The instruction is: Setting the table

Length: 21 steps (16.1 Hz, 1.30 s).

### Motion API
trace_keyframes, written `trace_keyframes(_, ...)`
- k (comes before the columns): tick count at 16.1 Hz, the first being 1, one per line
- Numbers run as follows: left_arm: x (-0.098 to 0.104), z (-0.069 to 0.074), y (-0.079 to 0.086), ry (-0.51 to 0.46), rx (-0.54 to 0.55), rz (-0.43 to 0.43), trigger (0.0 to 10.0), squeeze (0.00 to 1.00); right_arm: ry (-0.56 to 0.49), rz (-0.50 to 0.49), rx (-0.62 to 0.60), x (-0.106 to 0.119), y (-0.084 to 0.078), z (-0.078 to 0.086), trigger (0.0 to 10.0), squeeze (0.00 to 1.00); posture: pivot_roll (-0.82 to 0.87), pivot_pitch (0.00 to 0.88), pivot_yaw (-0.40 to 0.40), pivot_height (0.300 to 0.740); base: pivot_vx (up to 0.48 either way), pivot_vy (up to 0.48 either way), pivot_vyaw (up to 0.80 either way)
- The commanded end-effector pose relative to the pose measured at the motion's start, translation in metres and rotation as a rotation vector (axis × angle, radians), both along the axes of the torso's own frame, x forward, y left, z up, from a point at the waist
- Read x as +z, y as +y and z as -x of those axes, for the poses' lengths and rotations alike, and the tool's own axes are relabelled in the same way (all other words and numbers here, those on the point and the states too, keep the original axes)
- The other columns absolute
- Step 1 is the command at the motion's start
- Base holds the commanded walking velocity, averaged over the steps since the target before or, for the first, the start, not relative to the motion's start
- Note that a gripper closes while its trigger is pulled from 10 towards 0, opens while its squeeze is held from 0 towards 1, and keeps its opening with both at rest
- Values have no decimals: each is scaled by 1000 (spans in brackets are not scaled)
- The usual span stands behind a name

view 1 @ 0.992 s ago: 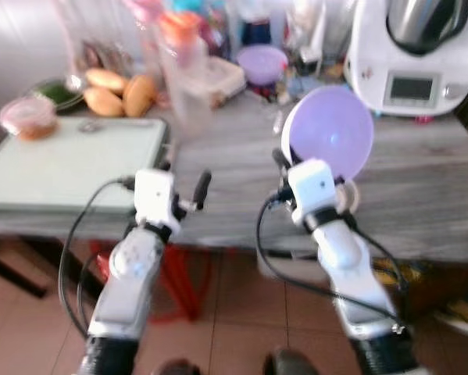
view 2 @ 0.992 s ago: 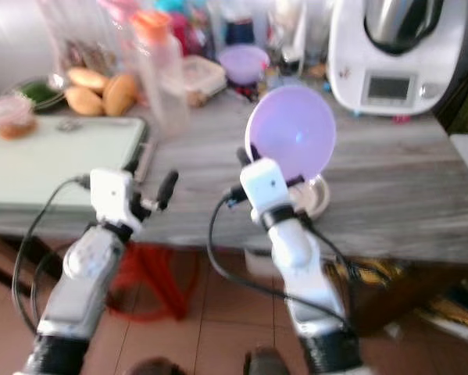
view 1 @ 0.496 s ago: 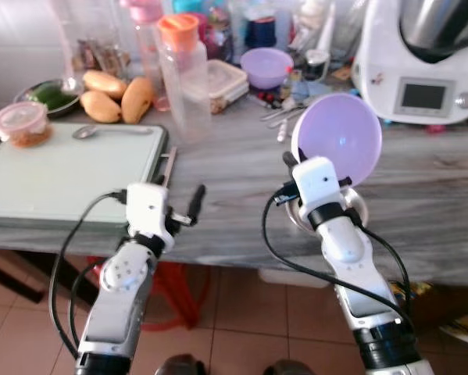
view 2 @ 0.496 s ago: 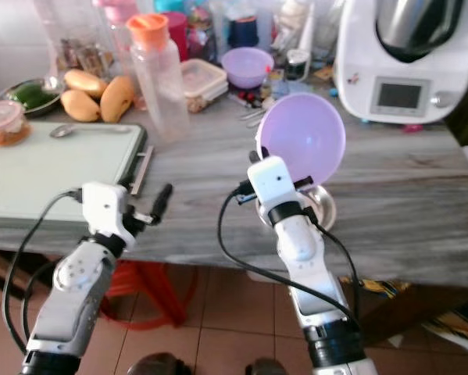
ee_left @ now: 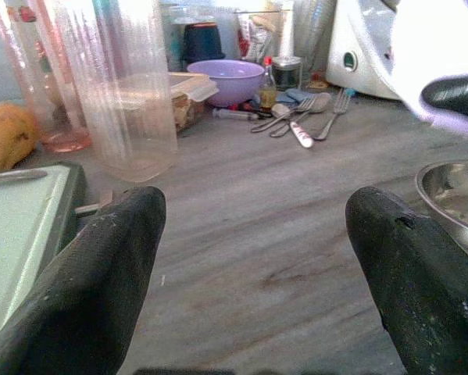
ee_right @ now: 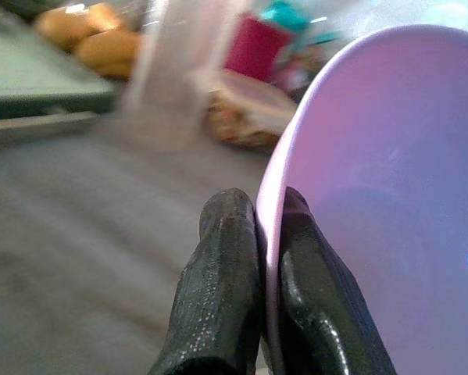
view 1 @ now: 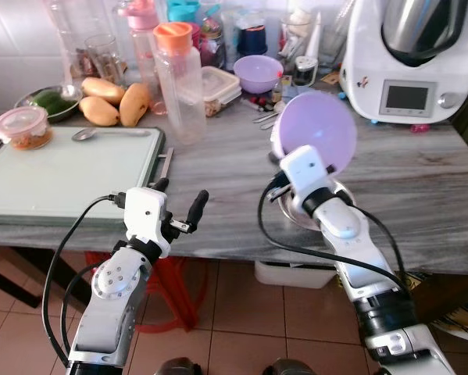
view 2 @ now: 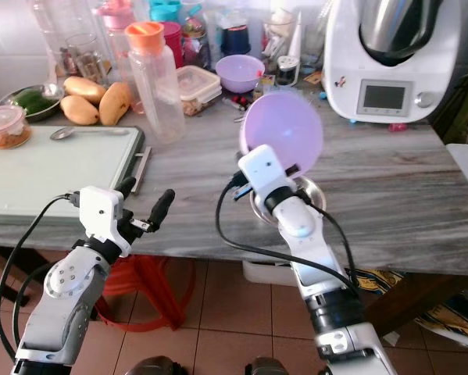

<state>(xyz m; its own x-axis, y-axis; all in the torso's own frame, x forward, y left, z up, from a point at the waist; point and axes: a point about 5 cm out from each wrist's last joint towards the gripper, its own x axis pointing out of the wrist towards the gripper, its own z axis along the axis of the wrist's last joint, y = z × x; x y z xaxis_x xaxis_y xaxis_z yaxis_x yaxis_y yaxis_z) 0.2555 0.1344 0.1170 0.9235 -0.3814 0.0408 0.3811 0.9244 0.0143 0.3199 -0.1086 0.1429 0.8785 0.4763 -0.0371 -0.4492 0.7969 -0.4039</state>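
A lilac bowl (view 1: 318, 134) is held on edge above the grey wood-grain counter (view 1: 421, 187), its hollow turned toward the camera. The right hand (ee_right: 259, 234) is clamped on the bowl's rim, one black finger (ee_right: 222, 258) pressed against the outside and the other against the inside, as seen in the right wrist view. Directly below the lifted bowl, a shallow steel dish (view 1: 327, 205) rests on the counter near its front edge.

The left hand (view 1: 179, 205) is held at about 9 o'clock from the bowl, just off the counter's front edge, with its two fingers (ee_left: 108, 258) spread well apart and nothing between them.

At roughly 10 o'clock from the bowl, a pale green tray (view 1: 62, 168) lies on the counter, with a spoon (view 1: 89, 133) at its far edge. A clear bottle with an orange cap (view 1: 179, 86) stands just beyond the tray's corner. Mangoes (view 1: 112, 98) are grouped behind the tray. A smaller purple bowl (view 1: 258, 72) sits at 11 o'clock, with loose cutlery (ee_left: 300, 125) beside it. A white kitchen machine (view 1: 405, 62) stands at 1 o'clock.
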Motion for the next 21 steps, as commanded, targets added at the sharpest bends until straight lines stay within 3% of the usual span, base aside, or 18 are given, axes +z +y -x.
trace_keyframes(1,4,2,2,-6,2,-7,10000,0,14,6,77,5,10,-2,10000,0,1,0,34,740,0,0,0)
trace_keyframes(6,2,7,9,16,8,-21,10000,0,90,52,253,-1,21,-1,10000,0,23,0,32,740,0,0,0)
trace_keyframes(9,1,8,9,27,9,-29,10000,0,136,72,317,-5,18,-2,10000,0,28,0,33,740,0,0,0)
trace_keyframes(15,-1,10,12,53,6,-49,10000,0,171,114,305,-8,1,-13,10000,0,37,0,41,740,0,0,0)
trace_keyframes(21,-1,11,12,74,7,-62,10000,0,207,147,341,-17,-3,-13,10000,0,48,0,49,740,0,0,0)
